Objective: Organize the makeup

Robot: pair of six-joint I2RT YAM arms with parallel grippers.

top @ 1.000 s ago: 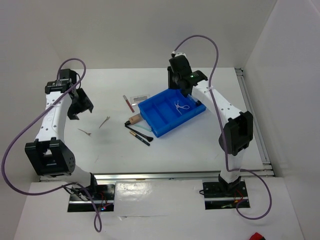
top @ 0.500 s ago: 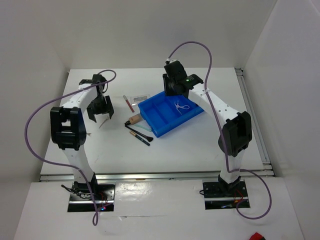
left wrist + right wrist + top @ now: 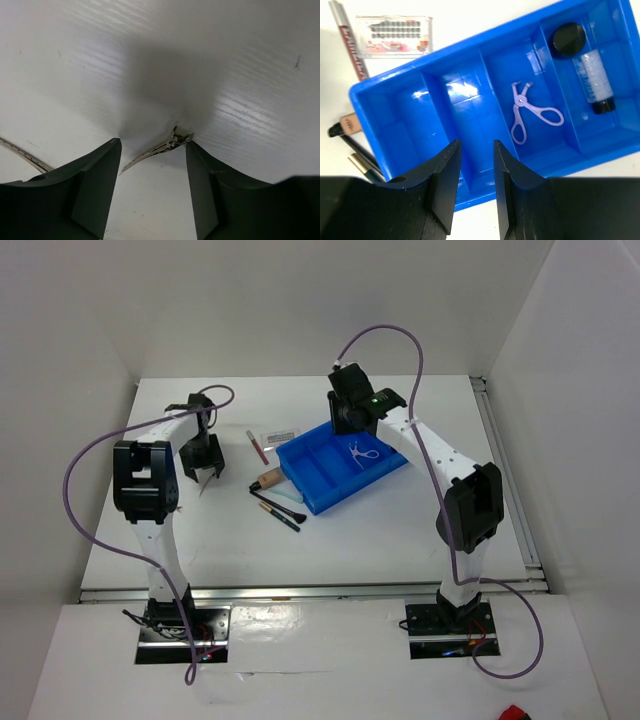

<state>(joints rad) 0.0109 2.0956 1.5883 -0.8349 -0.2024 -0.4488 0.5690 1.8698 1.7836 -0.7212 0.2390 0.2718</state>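
Left fingers (image 3: 90, 195), newly swung in, straddle a clip (image 3: 159, 148) on the bench (image 3: 225, 60) — wide, empty, poised to pinch — right fingers (image 3: 445, 190) hover barely parted, empty.

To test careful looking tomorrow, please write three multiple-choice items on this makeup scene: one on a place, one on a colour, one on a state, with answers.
1. The black round jar lies A) in the blue tray's end compartment beside the clear bottle B) mid-tray C) outside the tray.
2. The scissor-like tool is A) green B) red C) lilac.
3. The left hand is A) shut on the jar B) open astride a thin clip C) over the tray.
Answers: A, jar and bottle share one compartment; C, pale purple; B, its jaws flank the clip.
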